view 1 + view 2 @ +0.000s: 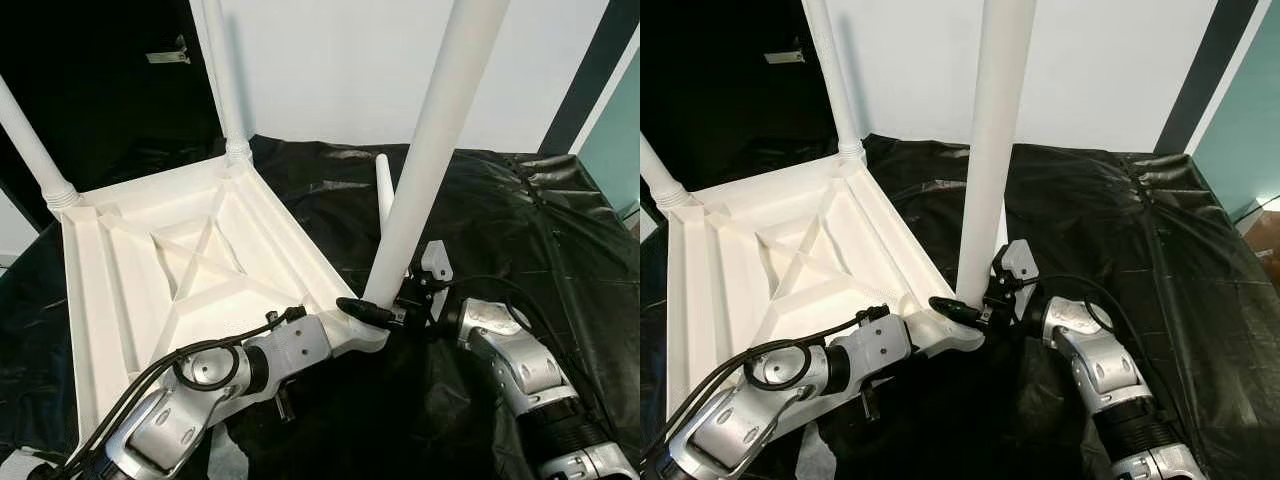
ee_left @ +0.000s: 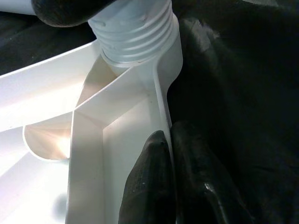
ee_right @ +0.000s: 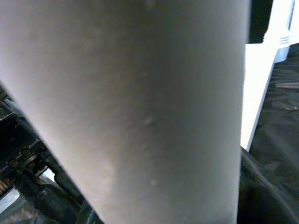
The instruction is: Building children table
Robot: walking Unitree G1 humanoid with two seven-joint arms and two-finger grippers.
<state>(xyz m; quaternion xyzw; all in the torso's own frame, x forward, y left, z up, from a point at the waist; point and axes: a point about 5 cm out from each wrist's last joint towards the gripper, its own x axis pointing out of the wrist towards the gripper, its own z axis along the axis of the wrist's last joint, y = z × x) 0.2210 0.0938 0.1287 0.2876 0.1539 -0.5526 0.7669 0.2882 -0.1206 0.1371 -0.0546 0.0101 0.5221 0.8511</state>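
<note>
Right claw around white table leg, upturned ribbed tabletop.

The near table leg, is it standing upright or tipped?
Roughly upright: the leg rises from the tabletop's near corner socket, right gripper around its base.

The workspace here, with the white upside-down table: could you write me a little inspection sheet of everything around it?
Surface: black plastic sheet, wrinkled, covering the work area.
Job's things: white table top lying upside down; two legs stand in its far corners; a third leg stands in the near corner socket; a fourth leg lies loose on the sheet behind it.
Clutter: nothing seen.
Grippers: right gripper clasps the base of the third leg; left gripper pinches the table top's rim beside that socket.
Cables: black cables loop along the left arm, another along the right arm.
Surroundings: white wall behind, dark area at far left.
</note>
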